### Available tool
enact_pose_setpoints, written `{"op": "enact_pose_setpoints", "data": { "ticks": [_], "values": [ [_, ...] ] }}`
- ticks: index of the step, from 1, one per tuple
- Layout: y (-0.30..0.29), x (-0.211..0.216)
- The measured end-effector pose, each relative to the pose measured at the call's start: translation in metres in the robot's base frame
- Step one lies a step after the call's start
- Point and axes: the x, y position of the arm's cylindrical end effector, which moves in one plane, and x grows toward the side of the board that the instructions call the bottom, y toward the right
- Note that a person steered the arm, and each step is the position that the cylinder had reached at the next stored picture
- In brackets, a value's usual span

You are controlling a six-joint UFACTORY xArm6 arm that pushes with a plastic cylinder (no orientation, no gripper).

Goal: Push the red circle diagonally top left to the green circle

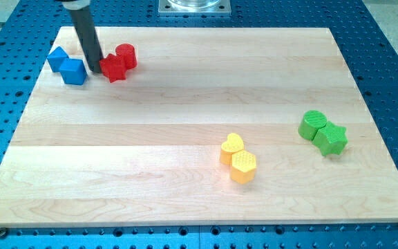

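The red circle (126,54) sits near the view's top left on the wooden board, touching a red star (113,68) just below and left of it. The green circle (313,124) is at the view's right, touching a green star (331,138) to its lower right. My tip (95,71) is a dark rod standing between the red star and the blue blocks, just left of the red star and about 45 pixels left and below the red circle.
Two blue blocks (68,66) lie just left of my tip, one a cube (74,70). A yellow heart (231,147) and a yellow hexagon (243,167) touch each other at the lower middle. The board's edge (199,221) borders a blue perforated table.
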Motion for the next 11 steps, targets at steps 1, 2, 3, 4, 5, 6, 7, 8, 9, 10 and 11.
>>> {"op": "enact_pose_setpoints", "data": {
  "ticks": [1, 2, 3, 4, 5, 6, 7, 8, 9, 10, 11],
  "values": [
    [0.026, 0.004],
    [0.046, 0.004],
    [0.043, 0.004],
    [0.004, 0.002],
    [-0.012, -0.021],
    [0.028, -0.042],
    [0.06, -0.037],
    [0.079, -0.029],
    [0.079, -0.03],
    [0.041, -0.018],
    [0.018, -0.012]
  ]
}}
